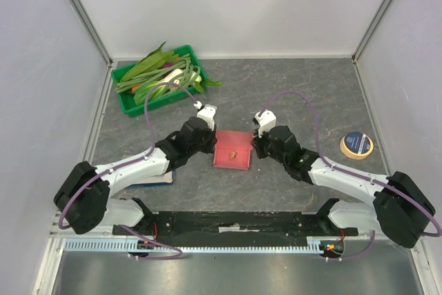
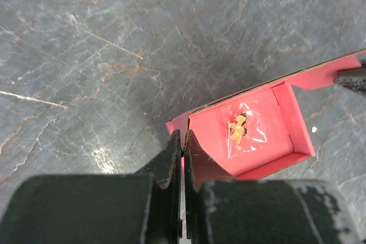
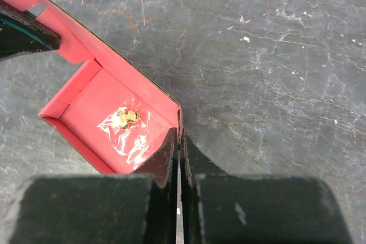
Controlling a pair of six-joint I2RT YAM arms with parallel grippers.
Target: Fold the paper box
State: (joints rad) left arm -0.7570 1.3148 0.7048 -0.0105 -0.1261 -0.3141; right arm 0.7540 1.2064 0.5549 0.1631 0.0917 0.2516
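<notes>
At the middle of the grey surface, seen from above, the paper box lay between the two arms. The left hand met its left edge and the right hand its right edge. Bare surface lay open beyond the box's far edge. A green tray of leafy stalks sat well apart at the far left, a tape roll well apart at the right, and a booklet under the left arm.

From the left wrist, the left hand was clenched on the near corner of the box's raised pink wall, its fingers pressed together with the card between them. A clear packet lay on the box floor. The other arm's dark finger touched the far flap.

From the right wrist, the right hand was likewise clamped on the box's near corner wall. The opposite finger gripped the far flap, and open surface stretched to the right.
</notes>
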